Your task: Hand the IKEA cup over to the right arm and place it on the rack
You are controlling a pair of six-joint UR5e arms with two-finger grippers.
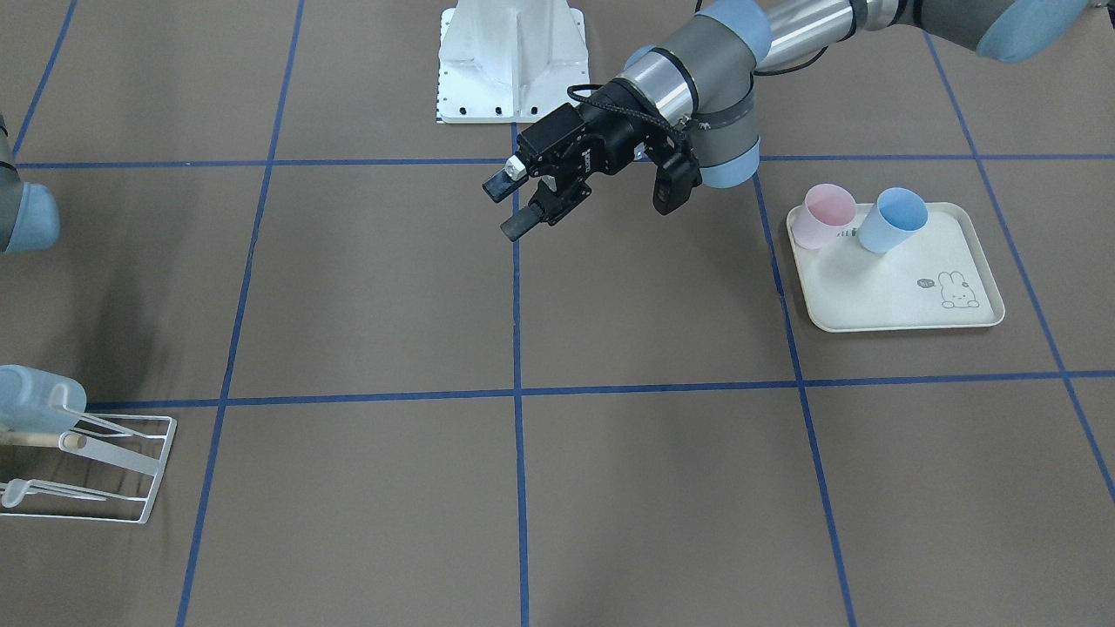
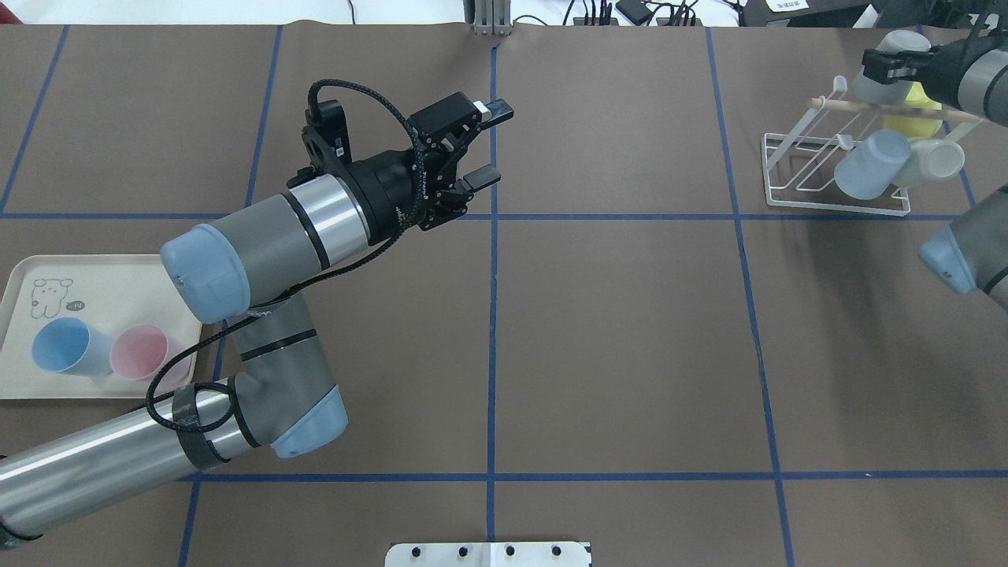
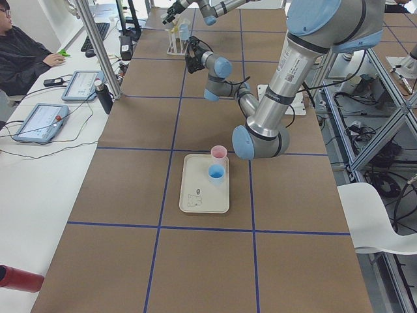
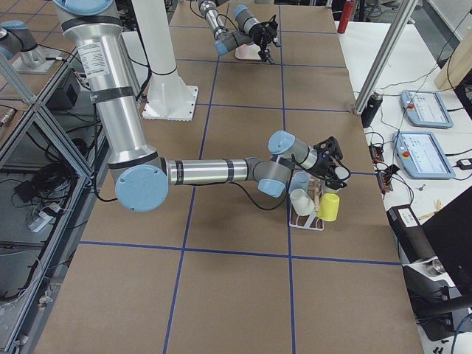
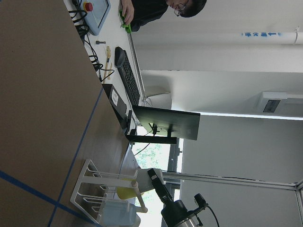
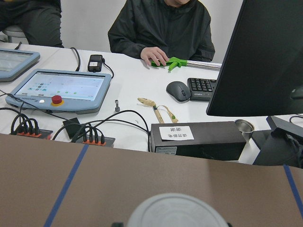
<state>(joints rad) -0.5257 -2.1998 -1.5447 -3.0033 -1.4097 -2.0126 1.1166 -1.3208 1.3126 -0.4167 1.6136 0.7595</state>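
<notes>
Right end effector (image 2: 894,63) is closed on the IKEA cup (image 2: 878,90), a pale grey tumbler. It is held sideways over the wooden dowel (image 2: 843,104) of the rack (image 2: 835,208), at 2 o'clock on the worktop in the overhead view. In the right wrist view only the cup's round end shows, at 6 o'clock.

Left end effector (image 2: 494,142) is open and empty, above the worktop at about 11 o'clock from centre. The hand-over looks done; seating the cup on a prong is not yet done.

Handling, my guess:
- The cup is thin plastic: light, stiff, not fragile.
- The wall is smooth and tapered, so it could slide in the pads.
- Grip across the wall near mid-height and keep the mouth free for the prong.
- The rack is light wire and could shift if nudged.

Other cups sit on the rack. Blue cup (image 2: 61,346) and pink cup (image 2: 140,353) are on the tray (image 2: 24,378) at 8 o'clock.
</notes>
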